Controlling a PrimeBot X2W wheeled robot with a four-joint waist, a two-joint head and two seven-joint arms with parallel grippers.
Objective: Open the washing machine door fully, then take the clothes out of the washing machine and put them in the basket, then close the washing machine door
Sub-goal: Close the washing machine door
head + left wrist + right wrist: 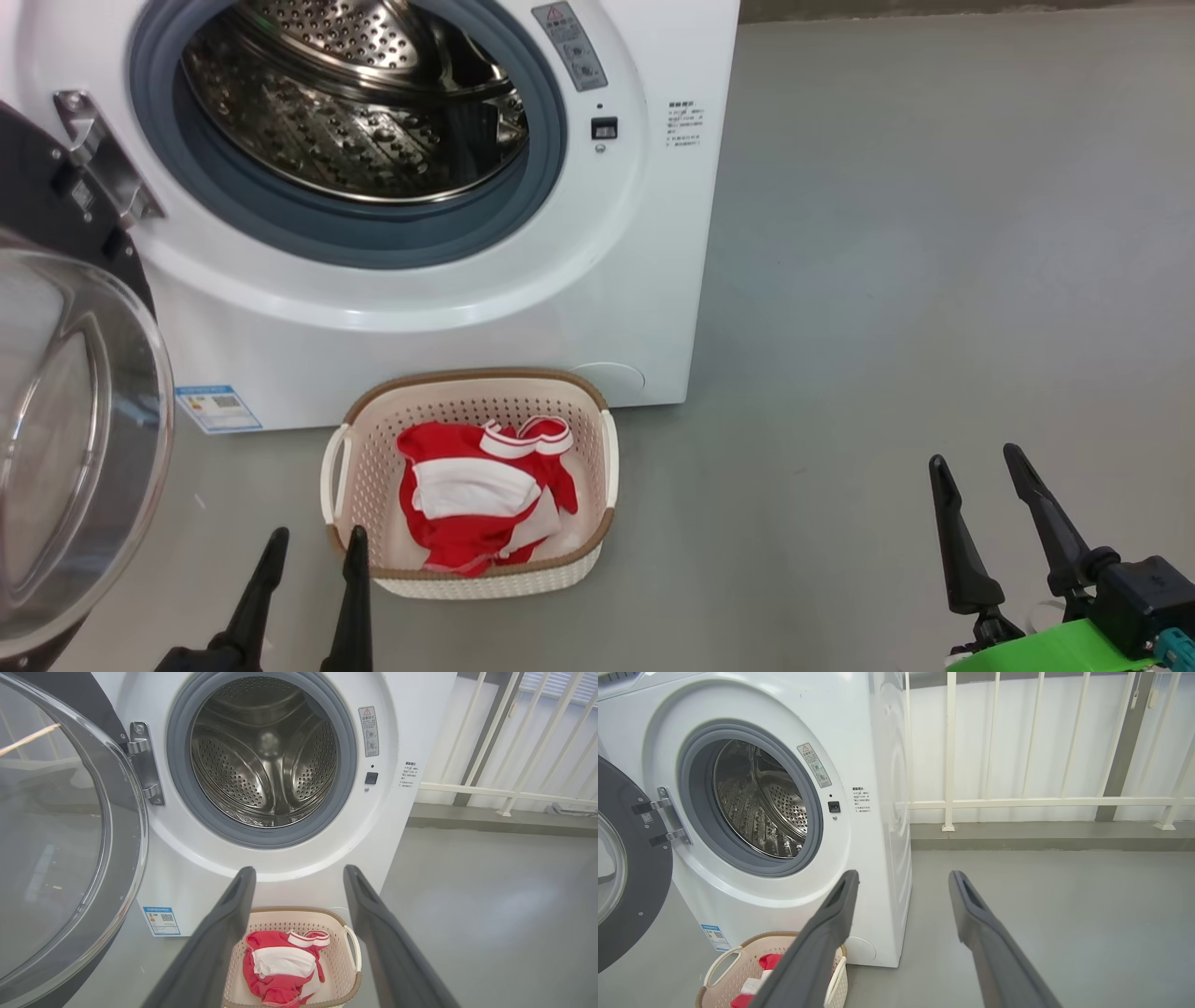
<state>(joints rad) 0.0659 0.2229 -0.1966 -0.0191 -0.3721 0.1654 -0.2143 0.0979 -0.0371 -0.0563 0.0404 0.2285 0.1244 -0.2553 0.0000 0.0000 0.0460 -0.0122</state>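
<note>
Both grippers, left (pixel 313 551) and right (pixel 980 476), spread and empty, left beside basket (pixel 597 551) on floor holding the clothes (pixel 467 509); washing machine (pixel 653 233) drum looks empty, so unloading judged done, washing machine door (pixel 75 420) open, unclosed.

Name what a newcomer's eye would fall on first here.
The red-and-white clothes blaze from the cream basket on the floor before the washing machine. Above them gapes its empty steel drum, and the door hangs wide open at the head view's left.
</note>
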